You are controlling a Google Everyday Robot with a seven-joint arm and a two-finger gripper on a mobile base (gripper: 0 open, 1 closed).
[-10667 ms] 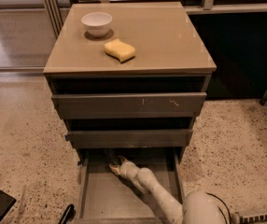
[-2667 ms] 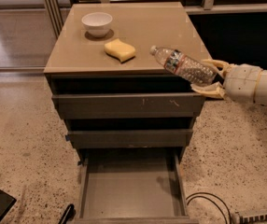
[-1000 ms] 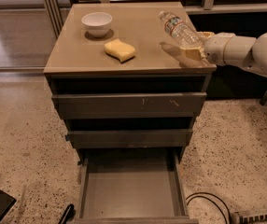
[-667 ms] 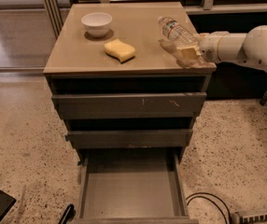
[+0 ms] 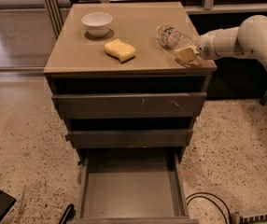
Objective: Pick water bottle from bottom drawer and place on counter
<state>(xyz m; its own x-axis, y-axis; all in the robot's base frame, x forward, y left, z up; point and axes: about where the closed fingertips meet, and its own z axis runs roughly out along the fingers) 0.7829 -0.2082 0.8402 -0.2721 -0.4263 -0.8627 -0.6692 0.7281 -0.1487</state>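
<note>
Tan counter, claw releasing water bottle at right edge, label unreadable

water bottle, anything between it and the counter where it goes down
Nothing visible. The gripper is releasing the water bottle on the counter near its right edge; the sponge and bowl sit apart, further left.

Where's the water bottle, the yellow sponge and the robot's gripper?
water bottle (image 5: 170,35), camera view, on its clear body by the label.
yellow sponge (image 5: 119,49), camera view, middle of its top face.
gripper (image 5: 185,53), camera view, between its fingertips, letting go of the water bottle at the right side of the counter (image 5: 77,55).
</note>
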